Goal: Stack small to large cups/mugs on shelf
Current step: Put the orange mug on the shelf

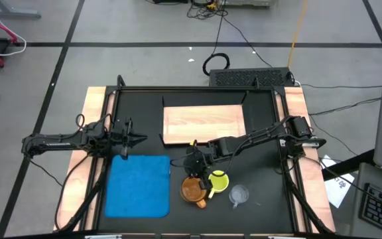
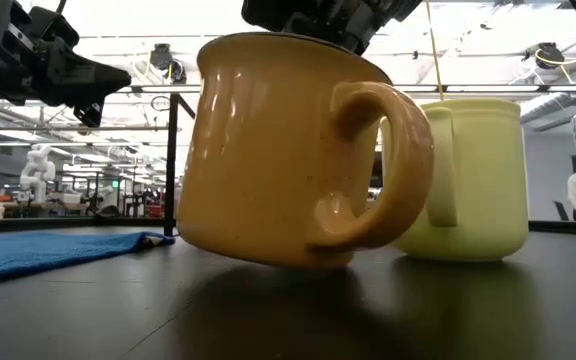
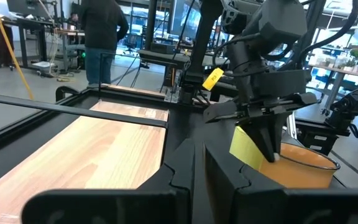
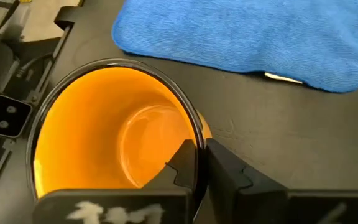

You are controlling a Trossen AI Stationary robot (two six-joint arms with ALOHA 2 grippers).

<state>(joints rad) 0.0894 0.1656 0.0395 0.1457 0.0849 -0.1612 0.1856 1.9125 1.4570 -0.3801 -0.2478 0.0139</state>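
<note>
Orange-brown mug is pinched at its rim by the right gripper fingers and tipped off the worktop, yellow mug just beside them. Nothing's on the shelf yet, so basically everything's left. Left gripper waits, fingers pressed together.

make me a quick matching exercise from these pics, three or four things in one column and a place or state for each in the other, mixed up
Things
1. orange-brown mug
2. yellow mug
3. glass cup
4. wooden shelf

Places or states
A. bare, nothing standing on it
B. rim pinched by the right gripper, base tipped up off the table
C. standing upright on the table between the other two vessels
D. alone nearest the table's right side, apart from both grippers

Pairs: 1-B, 2-C, 3-D, 4-A

The left gripper hangs above the blue mat, holding nothing.
</note>
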